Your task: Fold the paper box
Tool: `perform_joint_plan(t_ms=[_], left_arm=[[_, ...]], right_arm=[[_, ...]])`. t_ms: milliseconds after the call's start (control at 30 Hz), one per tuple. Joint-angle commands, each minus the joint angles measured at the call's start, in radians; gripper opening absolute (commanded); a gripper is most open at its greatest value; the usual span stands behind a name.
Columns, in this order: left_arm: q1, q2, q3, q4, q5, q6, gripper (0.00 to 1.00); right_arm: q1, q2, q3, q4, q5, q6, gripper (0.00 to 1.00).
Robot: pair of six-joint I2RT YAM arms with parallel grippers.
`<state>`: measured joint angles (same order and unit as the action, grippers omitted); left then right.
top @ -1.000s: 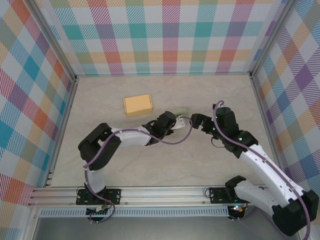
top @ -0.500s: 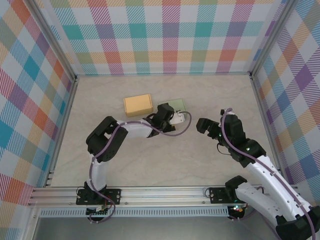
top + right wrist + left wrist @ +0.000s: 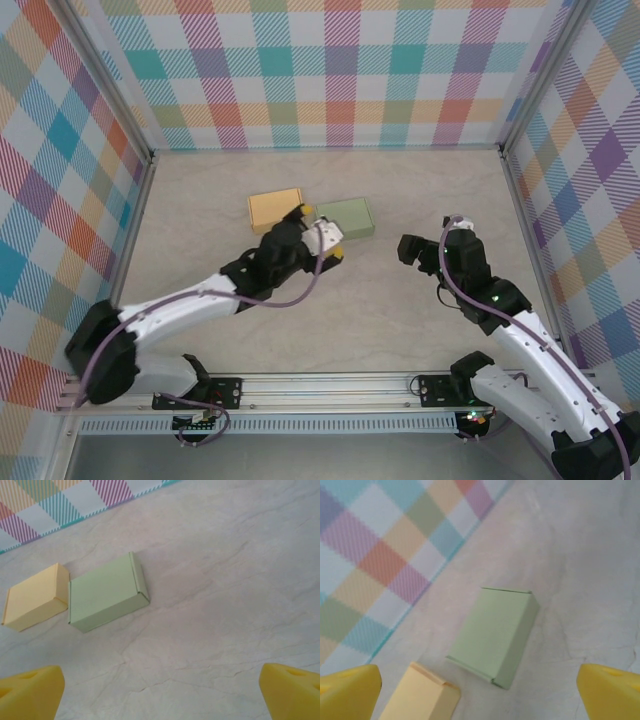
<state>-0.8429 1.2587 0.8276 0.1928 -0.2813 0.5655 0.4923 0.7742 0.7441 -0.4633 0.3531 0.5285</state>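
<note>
A closed green paper box [image 3: 345, 217] lies flat on the table at mid-back, free of both grippers. The left wrist view has it [image 3: 497, 635] ahead of my open left gripper [image 3: 480, 694], whose yellow fingertips [image 3: 347, 692] stand wide apart with nothing between them. From above, the left gripper [image 3: 327, 241] sits just near-left of the box. My right gripper [image 3: 408, 250] is open too, to the right of the box and apart from it. In the right wrist view the box [image 3: 105, 592] lies far ahead of the empty right gripper [image 3: 161, 692].
A closed orange box [image 3: 275, 209] lies right beside the green one on its left, also seen as an orange box [image 3: 420, 697] close to my left fingertip and as an orange box [image 3: 35, 597] in the right wrist view. Checked walls [image 3: 330, 70] enclose the table.
My left gripper opened, let go of the green box and rose above the table. The box now lies flat beside the orange one. The right gripper backed off to the right.
</note>
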Motion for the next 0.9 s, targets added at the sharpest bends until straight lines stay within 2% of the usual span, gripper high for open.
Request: perform_joint_plan(t_ms=[0,200,300,433,533,633,767,867], left_arm=[[0.029,-0.149,-0.086,-0.005,-0.170,-0.178,1.00],[0.152,-0.439,-0.254,-0.104,-0.370,-0.424,1.00],[0.231,-0.569,-0.337,-0.135,-0.374,-0.510,1.00],[0.314,-0.641,-0.434,-0.123,-0.415,-0.589,1.00],[0.386,-0.629,-0.499,-0.065,-0.415,-0.616,1.00],[0.500,-0.567,-0.547,0.024,-0.307,-0.610,1.00],[0.664,-0.403,-0.624,0.278,-0.154,-0.606,1.00],[0.728,-0.272,-0.624,0.380,-0.096,-0.609,1.00]], right_arm=[[0.008,-0.024,-0.062,0.110,0.077,-0.075,1.00],[0.006,-0.061,-0.166,0.269,0.128,-0.167,1.00],[0.003,-0.048,-0.193,0.322,0.162,-0.216,1.00],[-0.001,-0.002,-0.222,0.391,0.191,-0.300,1.00],[-0.012,0.043,-0.260,0.474,0.203,-0.378,1.00],[-0.028,0.095,-0.313,0.601,0.198,-0.471,1.00],[-0.088,0.185,-0.374,0.770,0.183,-0.549,1.00],[-0.152,0.257,-0.397,0.852,0.137,-0.553,1.00]])
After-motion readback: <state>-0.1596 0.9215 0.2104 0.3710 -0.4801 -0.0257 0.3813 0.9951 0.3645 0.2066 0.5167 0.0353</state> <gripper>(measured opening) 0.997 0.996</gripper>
